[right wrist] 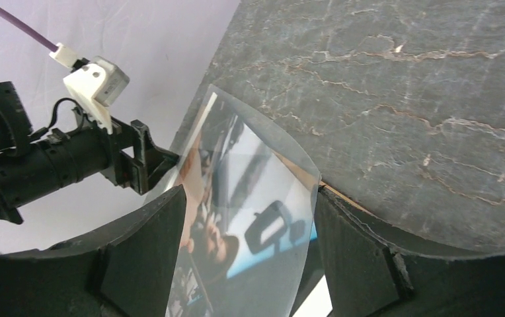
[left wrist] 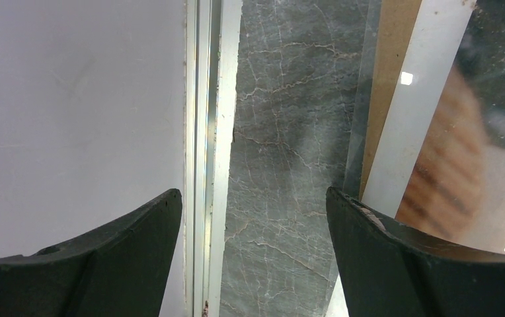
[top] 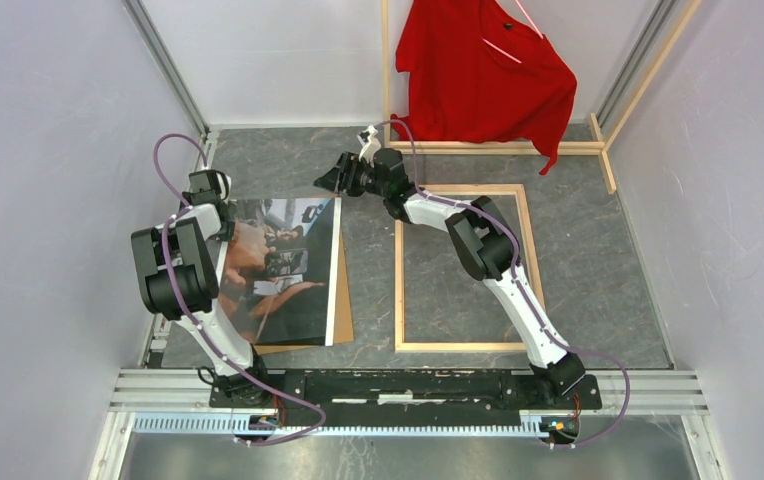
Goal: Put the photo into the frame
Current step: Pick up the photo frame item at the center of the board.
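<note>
The photo [top: 273, 265] lies face up at the left of the grey table, with its white strip along the right edge, on a brown backing board [top: 344, 318]. The frame [top: 399, 290] lies flat to its right, bare wood up. My right gripper [top: 330, 180] is open at the photo's far right corner. In the right wrist view a glossy clear sheet [right wrist: 256, 218] over the photo [right wrist: 203, 198] curves up between its fingers [right wrist: 250, 191]. My left gripper [top: 216, 195] is open at the photo's far left corner, over bare table [left wrist: 283, 132], its right finger beside the board's edge [left wrist: 385, 86].
A wooden clothes rack [top: 498, 147] with a red shirt [top: 483, 70] stands at the back right. White walls close in left and right, and a metal rail [left wrist: 203, 132] runs along the left wall. The left arm's wrist [right wrist: 58, 158] is about the photo's width from the right gripper.
</note>
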Motion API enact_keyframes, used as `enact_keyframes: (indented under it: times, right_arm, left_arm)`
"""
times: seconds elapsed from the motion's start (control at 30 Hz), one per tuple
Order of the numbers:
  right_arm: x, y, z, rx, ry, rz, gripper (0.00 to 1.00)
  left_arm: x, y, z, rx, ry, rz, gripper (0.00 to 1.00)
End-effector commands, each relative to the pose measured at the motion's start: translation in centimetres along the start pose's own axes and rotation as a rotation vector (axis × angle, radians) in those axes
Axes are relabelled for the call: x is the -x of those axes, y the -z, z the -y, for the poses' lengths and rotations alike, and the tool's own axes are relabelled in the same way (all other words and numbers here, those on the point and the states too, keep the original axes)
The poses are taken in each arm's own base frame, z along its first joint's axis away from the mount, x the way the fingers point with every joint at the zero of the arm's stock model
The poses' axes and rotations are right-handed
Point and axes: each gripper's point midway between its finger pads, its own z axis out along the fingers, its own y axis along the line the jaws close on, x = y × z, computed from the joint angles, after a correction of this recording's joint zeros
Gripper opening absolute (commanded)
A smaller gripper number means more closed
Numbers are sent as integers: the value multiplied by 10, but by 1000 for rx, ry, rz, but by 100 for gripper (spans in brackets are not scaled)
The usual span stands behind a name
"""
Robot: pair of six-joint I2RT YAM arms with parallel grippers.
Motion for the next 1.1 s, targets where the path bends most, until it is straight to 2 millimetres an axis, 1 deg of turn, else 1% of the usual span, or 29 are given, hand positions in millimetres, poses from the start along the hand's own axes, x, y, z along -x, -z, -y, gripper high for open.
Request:
enact_keyframes:
  times: [0.0,0.17,0.27,0.4,0.53,0.63,0.7,0.8,0.87,0.93,1.07]
  right_arm:
    - [5,-1,-21,80,-14,5,76]
    - [-5,2,-19,70,-23,-27,72]
    - [-17,4,-15,42,-8,-70,70]
    - [-28,14,-17,24,-3,-95,68]
    - [-32,23,-24,24,-6,-111,63]
    - [-28,28,-34,35,10,-98,58]
    - [-20,30,-45,51,23,-83,56]
    - [-8,31,-59,75,42,-61,55]
    - [-5,31,-69,92,52,-54,55]
    - [-7,29,-75,110,50,-61,55]
    - [-20,26,-76,127,19,-91,54]
  left_arm:
    - [-27,-8,41,-145,-27,-61,87]
    - [-26,-7,41,-144,-26,-59,87]
    - [-26,-6,40,-144,-27,-59,87]
    - [-28,-6,41,-143,-26,-61,87]
    - [-29,-6,41,-144,-27,-63,87]
    - [-29,-6,41,-143,-28,-64,87]
    - [-30,-6,41,-142,-30,-66,87]
    - [-29,-6,39,-138,-31,-65,87]
    - [-30,-5,38,-135,-33,-65,87]
    - [-30,-5,39,-136,-34,-65,86]
    - [-30,-4,39,-138,-34,-64,86]
